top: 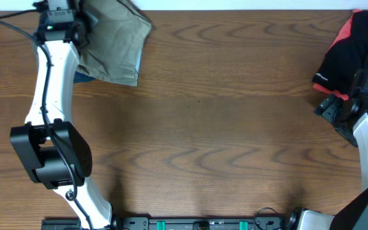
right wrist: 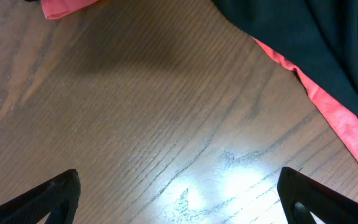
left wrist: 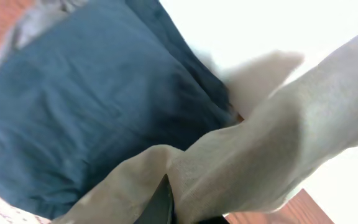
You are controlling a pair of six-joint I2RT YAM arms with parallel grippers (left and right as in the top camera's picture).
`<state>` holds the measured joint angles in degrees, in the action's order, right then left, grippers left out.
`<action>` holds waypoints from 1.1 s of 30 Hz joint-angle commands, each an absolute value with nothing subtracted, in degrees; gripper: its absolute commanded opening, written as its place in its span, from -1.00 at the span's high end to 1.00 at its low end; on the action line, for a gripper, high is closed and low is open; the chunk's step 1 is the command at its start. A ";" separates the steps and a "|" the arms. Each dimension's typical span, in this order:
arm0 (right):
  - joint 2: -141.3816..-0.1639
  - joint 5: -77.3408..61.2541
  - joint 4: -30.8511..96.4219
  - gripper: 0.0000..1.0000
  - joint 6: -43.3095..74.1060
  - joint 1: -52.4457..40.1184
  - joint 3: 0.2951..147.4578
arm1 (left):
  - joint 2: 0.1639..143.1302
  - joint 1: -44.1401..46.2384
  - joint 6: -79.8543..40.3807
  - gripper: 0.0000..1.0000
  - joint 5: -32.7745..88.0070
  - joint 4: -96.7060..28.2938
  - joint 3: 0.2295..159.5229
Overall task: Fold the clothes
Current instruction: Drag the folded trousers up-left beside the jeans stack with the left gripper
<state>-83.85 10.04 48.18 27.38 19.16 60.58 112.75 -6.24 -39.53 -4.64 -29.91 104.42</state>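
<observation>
Khaki clothes [top: 115,43]: at the far left corner of the surface [top: 222,128], partly lying over a dark blue garment [left wrist: 86,106]; already folded into a neat piece.

Left end effector [left wrist: 164,206]: at that far corner, with khaki cloth draped over it and running up across the wrist view. The jaws are mostly covered, but it seems to be closed on an edge of the clothes.

Right end effector [right wrist: 179,194]: fingers wide apart and holding nothing, low over bare wood, just beside a black and red garment [top: 350,45] at the far right.

Step in hand: I judge it is the laying of the khaki piece onto the pile at the far left corner.

How to do it well: keep the grip firm and lower the cloth so that it lies flat on the blue garment and does not drag it along. Stay at the far left corner and lay the folded cloth flat on the pile.

Role of the right arm: it should stay still at the right, as it is not needed for this step.

Risk: the cloth may slip out, or the blue piece may shift.
</observation>
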 commanded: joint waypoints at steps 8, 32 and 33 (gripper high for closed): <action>-83.24 10.46 48.21 -0.99 26.70 19.49 61.01 | 113.14 -10.02 -40.97 0.88 -10.15 -28.10 105.82; -83.24 10.46 48.21 -0.99 26.70 19.49 61.01 | 121.84 -15.84 -27.33 0.08 -10.13 -23.07 105.82; -83.24 10.46 48.21 -0.98 26.70 19.49 61.01 | 121.84 -16.08 -26.24 0.04 -10.13 -23.27 105.82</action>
<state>-83.85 10.04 48.18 27.38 19.16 60.58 121.23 -15.07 -28.64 -9.08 -23.14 104.42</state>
